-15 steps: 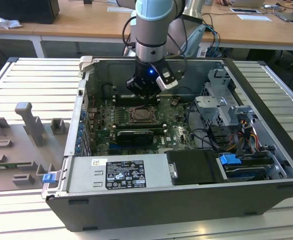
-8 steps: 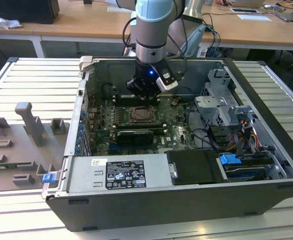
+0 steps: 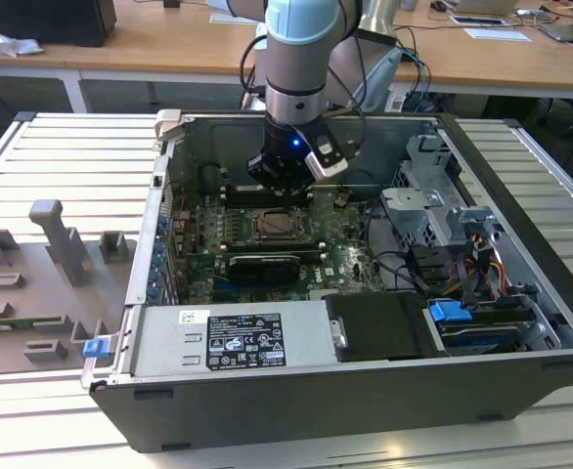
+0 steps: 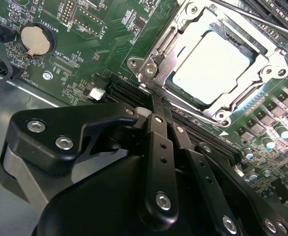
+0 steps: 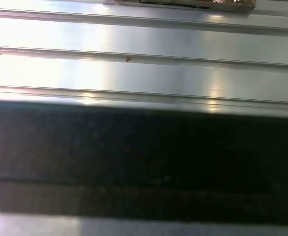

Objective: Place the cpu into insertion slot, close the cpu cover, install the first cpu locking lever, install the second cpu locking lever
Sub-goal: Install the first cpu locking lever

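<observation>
At the counter's (image 3: 62, 156) edge on the exterior view's left, a grey fixture (image 3: 57, 256) is lying flat. The open computer case (image 3: 267, 405) is sitting in the counter's middle. The arm is reaching down into the case, and the claw (image 3: 280, 181) is hanging just above the insertion slot (image 3: 279, 227) at the green board's centre, toward the case's far wall.

In the second wrist view, a coin battery (image 4: 36, 40) is sitting on the board. The claw (image 4: 155, 105) is pointing at the slot's near corner with its fingers (image 4: 158, 147) lying together (nothing is showing between them). The cpu (image 4: 210, 66) is resting in the slot, and the cpu cover (image 4: 183, 34) is lying flat around it.

A drive cage (image 3: 433, 210) is standing along the case's side on the exterior view's right.
</observation>
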Motion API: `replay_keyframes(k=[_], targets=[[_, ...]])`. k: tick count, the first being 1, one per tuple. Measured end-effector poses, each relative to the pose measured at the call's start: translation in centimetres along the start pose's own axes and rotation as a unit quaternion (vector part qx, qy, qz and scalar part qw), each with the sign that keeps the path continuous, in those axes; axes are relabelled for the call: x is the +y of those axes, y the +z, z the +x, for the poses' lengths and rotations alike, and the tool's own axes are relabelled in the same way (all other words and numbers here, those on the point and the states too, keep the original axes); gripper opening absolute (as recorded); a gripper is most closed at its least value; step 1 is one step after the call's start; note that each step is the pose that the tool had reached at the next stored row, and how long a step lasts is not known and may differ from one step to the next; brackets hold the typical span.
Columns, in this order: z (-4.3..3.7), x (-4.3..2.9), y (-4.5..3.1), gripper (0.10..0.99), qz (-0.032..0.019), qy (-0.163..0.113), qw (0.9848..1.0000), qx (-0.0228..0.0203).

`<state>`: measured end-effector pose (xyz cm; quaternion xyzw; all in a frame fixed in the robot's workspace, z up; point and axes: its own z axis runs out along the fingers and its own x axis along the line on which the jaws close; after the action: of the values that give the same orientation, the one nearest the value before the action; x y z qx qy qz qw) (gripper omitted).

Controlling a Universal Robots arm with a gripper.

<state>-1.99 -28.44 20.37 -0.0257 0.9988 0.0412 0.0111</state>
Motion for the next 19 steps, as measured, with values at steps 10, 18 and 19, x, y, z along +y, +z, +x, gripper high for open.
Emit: replay_keyframes(k=[10, 18, 19], targets=[[-0.14, 0.0, -0.13, 0.106, 0.0009, 0.001, 1.0, -0.0001], [-0.23, -0.02, 0.09, 0.106, 0.0028, 0.002, 1.0, -0.0001], [-0.24, -0.02, 0.09, 0.106, 0.0032, 0.003, 1.0, -0.0001]])
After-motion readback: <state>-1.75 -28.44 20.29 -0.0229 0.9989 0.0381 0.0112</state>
